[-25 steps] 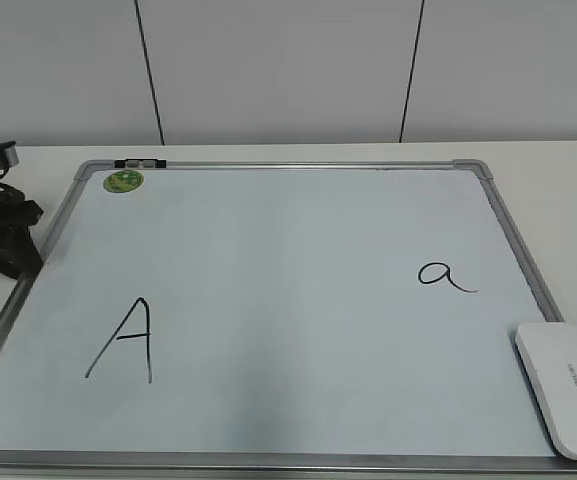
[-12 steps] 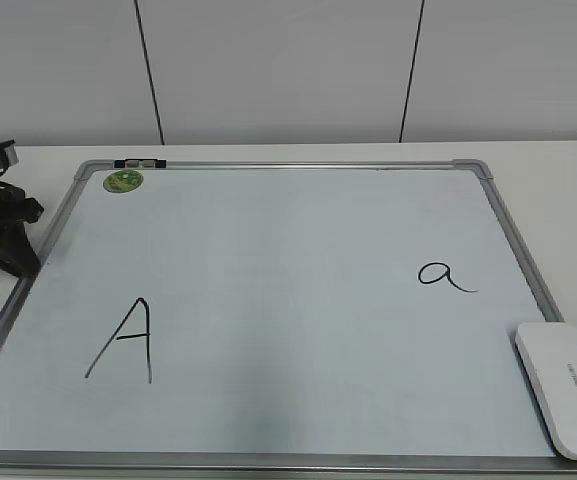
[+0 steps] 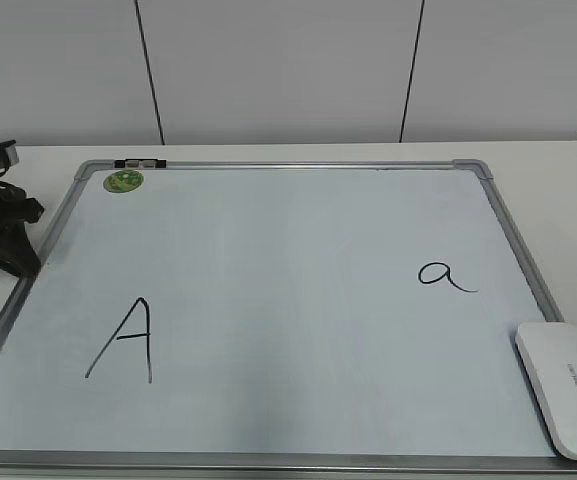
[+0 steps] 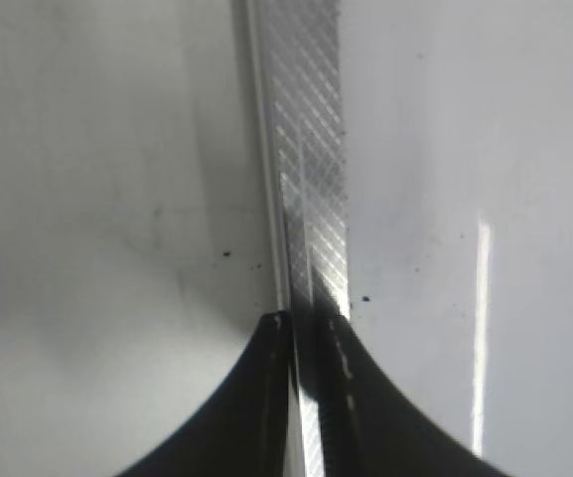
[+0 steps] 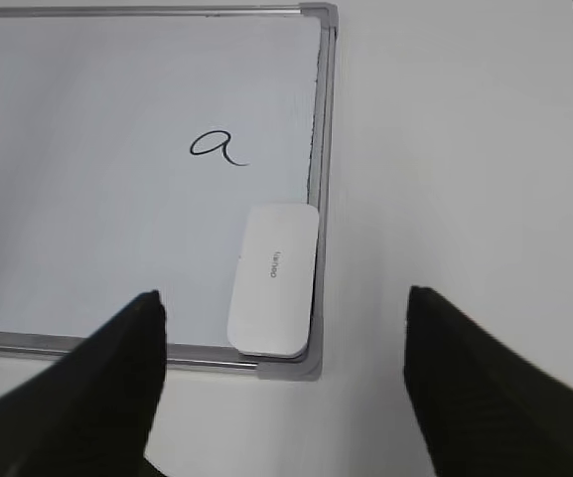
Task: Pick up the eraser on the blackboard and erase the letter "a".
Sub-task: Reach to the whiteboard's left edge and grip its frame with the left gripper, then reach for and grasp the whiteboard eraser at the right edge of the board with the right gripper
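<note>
The eraser [image 3: 565,388], a flat white slab, lies on the near right corner of the blackboard [image 3: 298,330], partly over its frame. In the right wrist view the eraser [image 5: 274,278] lies ahead of and below my right gripper [image 5: 284,298], which is open wide, empty and held above the table in front of the board's corner. The letter "a" [image 3: 443,274] is written beyond the eraser; it also shows in the right wrist view [image 5: 216,147]. My left gripper [image 4: 311,320] is closed on the board's left frame [image 4: 311,179]; it shows dark in the exterior view [image 3: 3,235].
A larger capital "A" [image 3: 125,340] is on the board's near left. A green sticker [image 3: 123,181] sits in the far left corner. White table surrounds the board [image 5: 465,149]. A wall stands behind.
The left gripper has closed on the board's edge. The eraser and the letters have not moved.
</note>
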You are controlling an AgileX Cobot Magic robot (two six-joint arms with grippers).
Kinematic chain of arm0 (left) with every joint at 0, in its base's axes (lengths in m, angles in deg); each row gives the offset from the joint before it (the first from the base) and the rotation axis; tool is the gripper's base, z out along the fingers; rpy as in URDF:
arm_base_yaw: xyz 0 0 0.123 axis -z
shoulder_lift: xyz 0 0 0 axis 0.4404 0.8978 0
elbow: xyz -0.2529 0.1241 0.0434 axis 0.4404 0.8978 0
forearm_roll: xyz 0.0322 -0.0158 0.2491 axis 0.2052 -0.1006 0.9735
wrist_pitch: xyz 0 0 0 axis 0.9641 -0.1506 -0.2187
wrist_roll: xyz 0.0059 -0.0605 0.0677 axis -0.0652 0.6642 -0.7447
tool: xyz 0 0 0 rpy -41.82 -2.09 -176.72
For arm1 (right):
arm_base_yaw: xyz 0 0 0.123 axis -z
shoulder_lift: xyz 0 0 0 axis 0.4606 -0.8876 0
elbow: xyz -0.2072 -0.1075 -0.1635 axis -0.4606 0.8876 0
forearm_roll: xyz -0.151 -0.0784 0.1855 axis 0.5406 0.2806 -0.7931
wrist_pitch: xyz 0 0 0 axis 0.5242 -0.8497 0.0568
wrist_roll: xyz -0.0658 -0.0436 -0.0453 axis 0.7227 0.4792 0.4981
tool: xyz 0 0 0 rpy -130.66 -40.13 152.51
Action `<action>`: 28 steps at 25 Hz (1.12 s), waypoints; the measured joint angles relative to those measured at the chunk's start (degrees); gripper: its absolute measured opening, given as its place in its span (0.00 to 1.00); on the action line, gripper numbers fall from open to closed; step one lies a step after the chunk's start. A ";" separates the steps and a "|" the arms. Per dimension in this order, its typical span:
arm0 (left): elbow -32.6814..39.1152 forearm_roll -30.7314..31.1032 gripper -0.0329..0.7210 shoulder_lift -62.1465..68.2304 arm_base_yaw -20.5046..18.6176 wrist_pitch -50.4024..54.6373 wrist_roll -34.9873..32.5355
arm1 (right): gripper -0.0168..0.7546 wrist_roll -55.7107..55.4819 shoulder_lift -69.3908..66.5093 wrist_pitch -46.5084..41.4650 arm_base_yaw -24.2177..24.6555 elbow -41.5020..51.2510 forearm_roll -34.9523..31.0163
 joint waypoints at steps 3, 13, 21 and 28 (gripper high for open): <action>0.00 -0.25 0.09 0.00 0.00 0.11 0.00 | 0.73 0.11 -8.53 2.02 0.00 -3.88 -0.27; 0.00 -0.38 0.09 0.00 0.00 0.19 0.00 | 0.73 0.11 -33.94 -0.56 0.00 -9.21 -4.94; 0.00 -0.50 0.09 0.00 0.00 0.23 0.00 | 0.73 1.23 -49.69 2.71 0.00 -9.41 -5.27; 0.00 -0.50 0.09 0.00 0.00 0.23 0.00 | 0.81 2.01 -57.89 6.89 0.00 -9.63 -5.41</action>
